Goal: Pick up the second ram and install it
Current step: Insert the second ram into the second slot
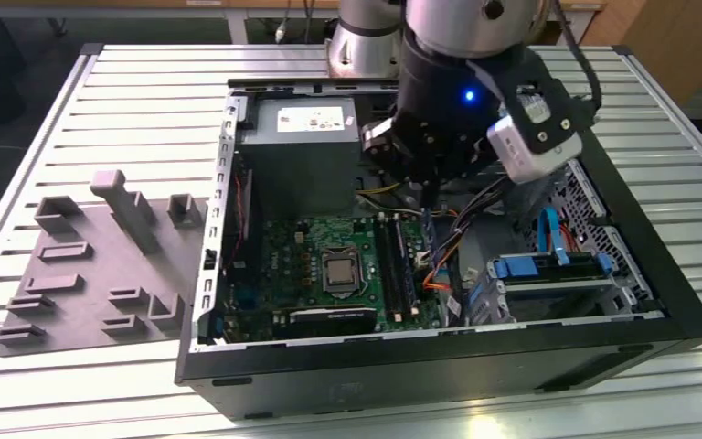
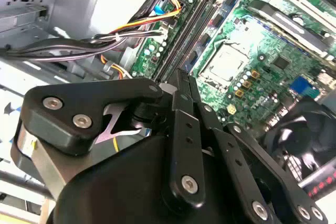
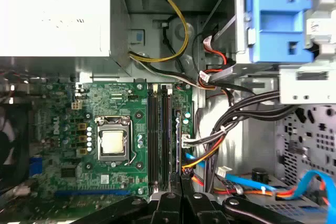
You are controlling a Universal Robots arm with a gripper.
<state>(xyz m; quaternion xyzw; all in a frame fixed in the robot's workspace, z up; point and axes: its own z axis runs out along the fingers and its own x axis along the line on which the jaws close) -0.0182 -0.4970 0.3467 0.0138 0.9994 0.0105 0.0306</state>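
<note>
My gripper hangs inside the open computer case over the green motherboard. It is shut on the second ram, a thin dark stick held on edge and pointing down at the board. In the first wrist view the ram shows edge-on, running out from my gripper just beside the two long black slots. I cannot tell whether it touches the board. The second wrist view shows the black fingers closed together above the slots.
A grey power supply sits in the case's far left corner. Orange, black and blue cables run close beside the slots, and a blue drive bay sits at the exterior view's right. The grey holder tray lies outside the case at the exterior view's left.
</note>
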